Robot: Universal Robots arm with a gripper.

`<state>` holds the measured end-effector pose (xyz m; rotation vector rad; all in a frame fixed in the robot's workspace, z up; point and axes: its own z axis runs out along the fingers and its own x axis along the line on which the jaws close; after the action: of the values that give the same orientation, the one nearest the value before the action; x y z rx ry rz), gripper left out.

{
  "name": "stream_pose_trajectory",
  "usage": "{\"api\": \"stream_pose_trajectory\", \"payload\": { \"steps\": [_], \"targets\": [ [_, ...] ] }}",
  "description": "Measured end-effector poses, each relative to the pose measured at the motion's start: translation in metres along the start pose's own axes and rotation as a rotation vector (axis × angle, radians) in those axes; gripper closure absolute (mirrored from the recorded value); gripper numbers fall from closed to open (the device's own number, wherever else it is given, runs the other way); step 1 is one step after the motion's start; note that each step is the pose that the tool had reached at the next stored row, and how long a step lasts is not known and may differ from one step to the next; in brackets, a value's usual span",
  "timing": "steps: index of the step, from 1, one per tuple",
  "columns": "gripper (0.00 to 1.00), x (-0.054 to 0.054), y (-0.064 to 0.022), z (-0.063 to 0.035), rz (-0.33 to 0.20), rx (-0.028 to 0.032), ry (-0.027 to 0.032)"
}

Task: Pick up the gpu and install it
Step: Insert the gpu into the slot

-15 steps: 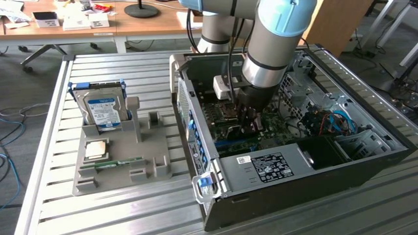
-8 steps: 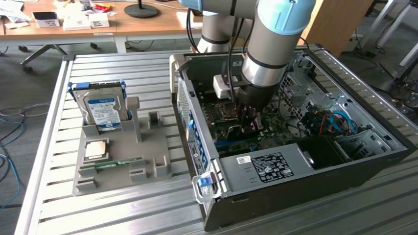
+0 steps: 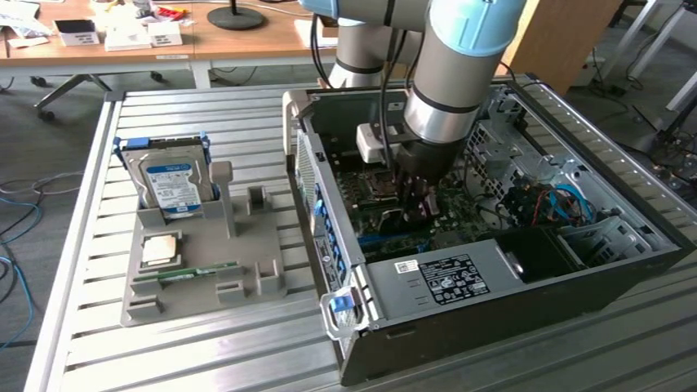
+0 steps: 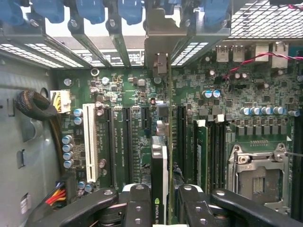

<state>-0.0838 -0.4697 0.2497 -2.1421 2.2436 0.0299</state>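
My gripper (image 4: 161,208) is shut on the gpu (image 4: 159,165), which I see edge-on as a thin green board with a dark face and a small logo. Its silver end bracket (image 4: 158,40) reaches up to the rear slot openings of the case. The card stands over the motherboard (image 4: 128,90), in line with the long black slots (image 4: 144,127); whether it is seated I cannot tell. In the exterior view the gripper (image 3: 419,204) is down inside the open computer case (image 3: 610,269), over the motherboard, and the arm hides most of the card.
On the exterior view's left, a grey holder tray (image 3: 256,245) carries a hard drive (image 3: 175,184), a CPU (image 3: 160,249) and a RAM stick (image 3: 201,272). Inside the case are the power supply (image 3: 458,278), a CPU socket (image 4: 258,175), a white slot (image 4: 89,142) and cable bundles (image 4: 35,106).
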Motion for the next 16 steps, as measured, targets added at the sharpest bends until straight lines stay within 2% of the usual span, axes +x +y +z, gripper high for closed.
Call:
{"api": "stream_pose_trajectory", "payload": {
  "steps": [2,3,7,16],
  "targets": [
    [0.73,-0.0008,0.0000,0.0001,0.001,0.0006,0.0114],
    [0.73,-0.0012,0.0000,0.0001,0.001,0.0006,0.0131],
    [0.73,-0.0046,0.0002,0.0002,0.001,0.0007,0.0133],
    [0.73,-0.0049,0.0005,0.0011,0.004,0.0008,0.0132]
  ]
}}
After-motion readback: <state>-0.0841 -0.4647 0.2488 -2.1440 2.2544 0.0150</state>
